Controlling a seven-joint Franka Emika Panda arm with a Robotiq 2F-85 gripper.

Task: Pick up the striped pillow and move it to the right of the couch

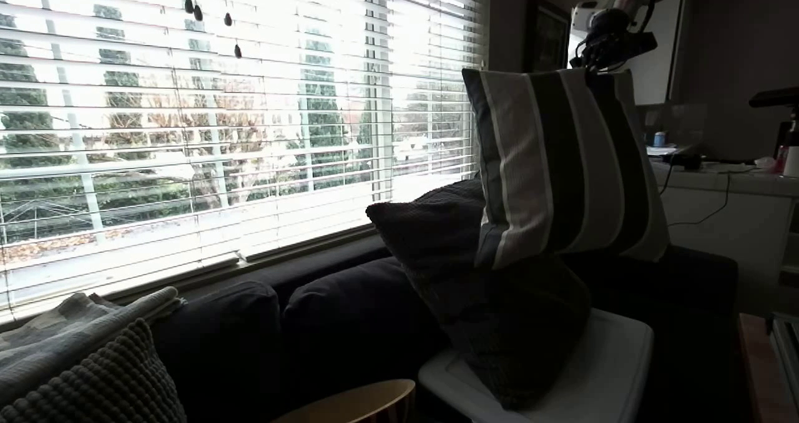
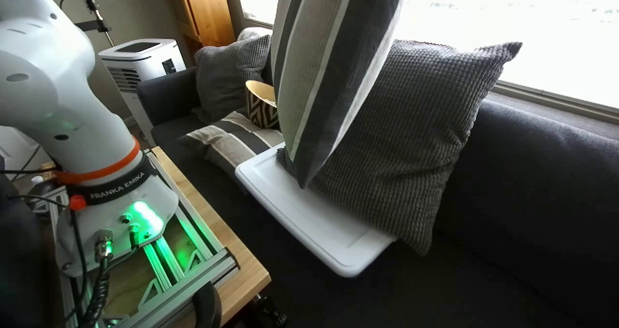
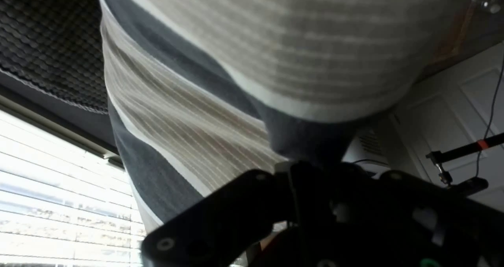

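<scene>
Hand pinches striped pillow; best raised clear of dark cushion, at seven o'clock in an exterior view.

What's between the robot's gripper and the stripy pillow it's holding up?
Nothing: in the wrist view, the gripper grips the striped pillow directly, with no gap.

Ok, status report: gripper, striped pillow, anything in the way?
Gripper shut on striped pillow. Pillow hanging from it, not set down. Dark textured cushion close by, possibly in the way; contact unclear.
</scene>
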